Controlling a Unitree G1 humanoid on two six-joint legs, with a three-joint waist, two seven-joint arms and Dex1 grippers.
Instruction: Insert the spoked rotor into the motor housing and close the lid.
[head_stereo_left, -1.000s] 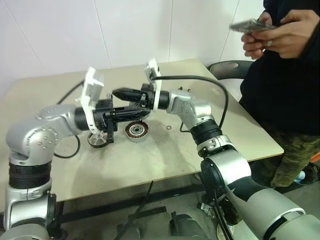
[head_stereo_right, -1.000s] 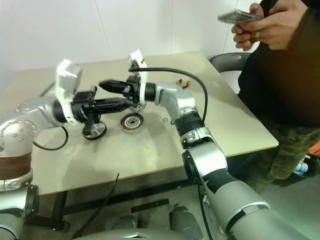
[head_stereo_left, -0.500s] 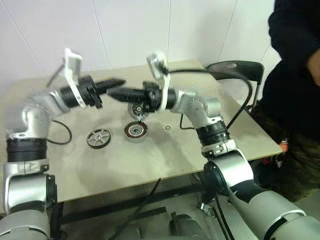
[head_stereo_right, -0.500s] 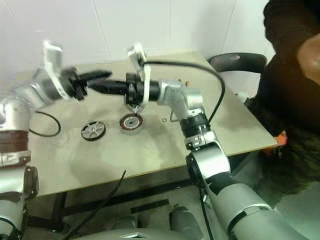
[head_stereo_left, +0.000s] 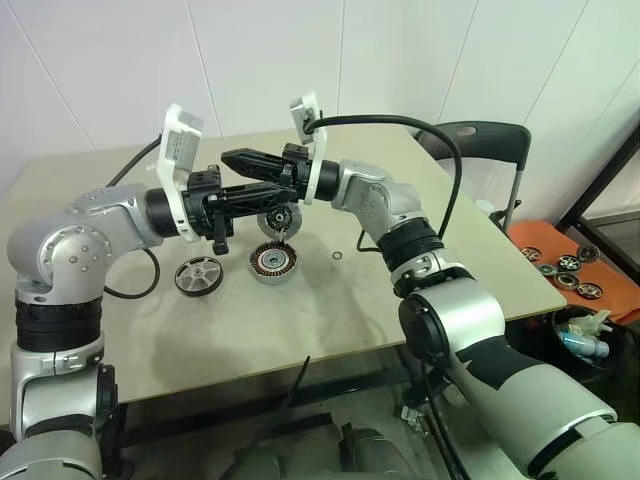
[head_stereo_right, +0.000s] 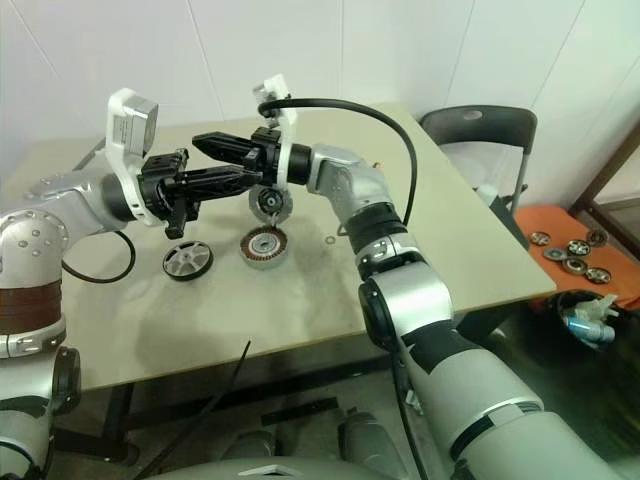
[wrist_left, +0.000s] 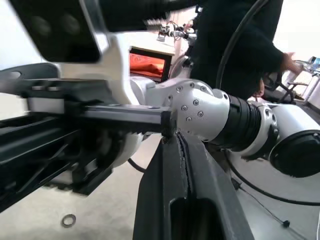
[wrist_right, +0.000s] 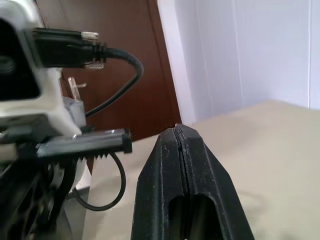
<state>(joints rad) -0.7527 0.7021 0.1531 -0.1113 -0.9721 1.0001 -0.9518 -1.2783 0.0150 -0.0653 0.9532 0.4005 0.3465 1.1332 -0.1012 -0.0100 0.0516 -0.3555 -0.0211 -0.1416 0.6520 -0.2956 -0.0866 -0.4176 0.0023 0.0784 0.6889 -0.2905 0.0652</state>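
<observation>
Two grippers hang in the air above the table (head_stereo_left: 330, 330), crossing each other tip past tip. The left gripper (head_stereo_left: 290, 190) points toward the robot's right, and its fingers are pressed flat together with nothing between them, as the left wrist view shows. The right gripper (head_stereo_left: 232, 158) points toward the robot's left, a little higher, and its fingers are likewise clenched on nothing.

Three round parts lie on the table beneath them. The spoked wheel (head_stereo_left: 198, 274), thin and dark, lies flat toward the robot's left. Just beside it, apart from it, sits the round shell (head_stereo_left: 274, 263) with its ring of copper-coloured windings facing up. Behind that shell, a grey disc (head_stereo_left: 279, 222) stands tilted on its edge, partly hidden by the left gripper; what props it up cannot be made out. A small washer (head_stereo_left: 338, 255) lies near the shell on the robot's right.

A dark chair (head_stereo_left: 478, 142) stands beyond the table's far right corner, and an orange tray (head_stereo_left: 560, 262) with more round parts sits on the right.
</observation>
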